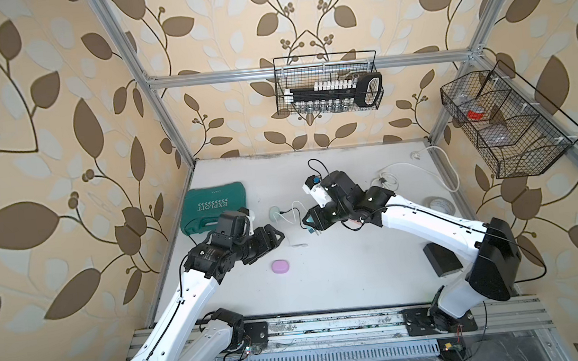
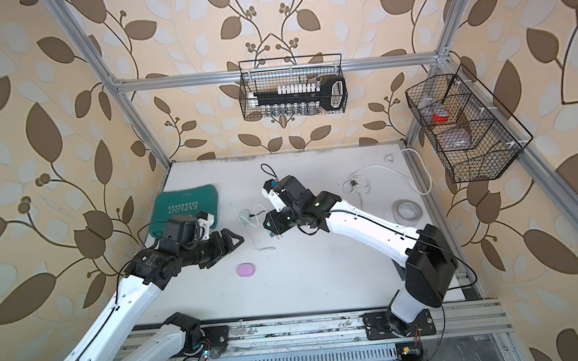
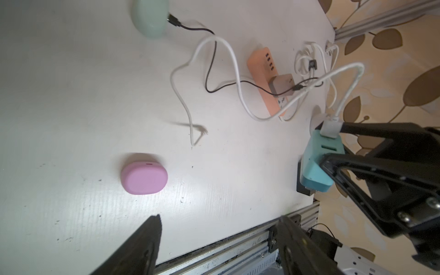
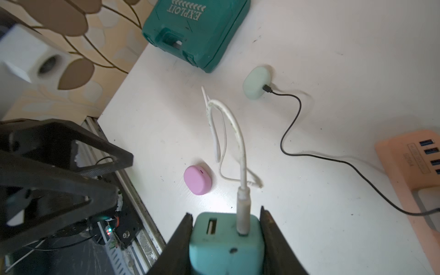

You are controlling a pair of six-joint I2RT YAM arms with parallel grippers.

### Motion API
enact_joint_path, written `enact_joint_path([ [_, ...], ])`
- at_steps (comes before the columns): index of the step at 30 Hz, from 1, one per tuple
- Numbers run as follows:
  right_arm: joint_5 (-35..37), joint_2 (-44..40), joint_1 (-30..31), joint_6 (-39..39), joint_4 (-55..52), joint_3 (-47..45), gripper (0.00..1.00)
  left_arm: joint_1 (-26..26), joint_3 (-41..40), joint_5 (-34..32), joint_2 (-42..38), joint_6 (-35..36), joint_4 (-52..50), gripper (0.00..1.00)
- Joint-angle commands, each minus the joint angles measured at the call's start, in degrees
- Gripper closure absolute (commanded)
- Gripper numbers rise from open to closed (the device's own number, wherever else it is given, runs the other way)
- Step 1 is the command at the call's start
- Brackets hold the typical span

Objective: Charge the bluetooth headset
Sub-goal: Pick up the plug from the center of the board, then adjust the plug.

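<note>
Near left of table (image 1: 343,273) centre, pink case (image 1: 280,266) lies flat, free. Light, hard, smooth shell, likely slippery; pinch across narrow width. Your left gripper (image 1: 278,236): jaws apart, empty, just far of it. Your right gripper (image 4: 226,213) clamped on charger (image 4: 226,240); cable (image 4: 240,140) loose end near case.

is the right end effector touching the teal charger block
Touching. The right wrist view shows the right end effector with both fingers pressed flat against the sides of the teal charger block, with no gap.
</note>
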Motion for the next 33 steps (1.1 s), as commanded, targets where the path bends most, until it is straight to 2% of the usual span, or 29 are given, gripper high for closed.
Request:
enact_joint_path([
  [1,-1.2,-3.5,-0.2,5.9,4.8,-3.2,0.68,-6.1,2.4,-2.9,-1.3,1.7,5.3,0.19],
  [8,1.5,-10.7,0.0,16.4,12.5,-10.2,0.68,-17.2,2.6,-14.1,-0.7,1.9,11.8,0.12],
  [12,3.6,-13.1,1.1,18.0,13.7,-11.8,0.68,-21.7,3.5,-19.2,1.0,2.5,14.5,0.09],
  [20,5.1,-15.0,2.2,19.7,14.8,-12.5,0.69,-26.9,7.1,-23.4,6.5,4.0,17.2,0.08],
  [24,5.2,-15.9,2.4,20.6,15.5,-13.1,0.69,-27.4,8.0,-25.5,7.8,4.1,17.5,0.09],
  [33,5.7,-17.2,3.2,21.3,16.0,-13.7,0.69,-27.4,9.8,-24.8,9.8,4.5,19.4,0.25],
])
